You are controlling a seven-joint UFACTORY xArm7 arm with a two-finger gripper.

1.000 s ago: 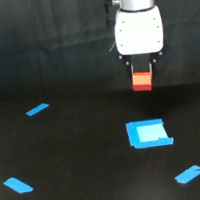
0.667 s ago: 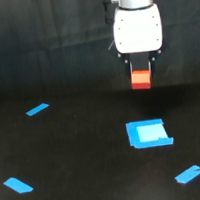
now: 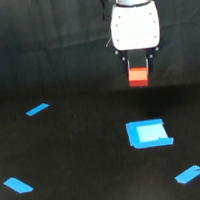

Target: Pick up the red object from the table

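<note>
Black bench [image 3: 84,160] in front, blue tape strips [image 3: 18,185] near edge, blue square patch [image 3: 148,133] mid. Farther back, gripper [image 3: 138,69] pinching red object [image 3: 138,76], held in air, clear above bench, beyond patch.

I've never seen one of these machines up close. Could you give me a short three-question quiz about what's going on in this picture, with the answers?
1. True or false: the red block is resting on the black table.
2. How many blue tape marks lie on the table? A) two B) four C) six
3. Fill in: the block is held between the fingers of the ______.

Key:
1. False. It is lifted clear of the table, clamped in the gripper under the white arm.
2. B. Three strips and one square patch.
3. gripper
</note>
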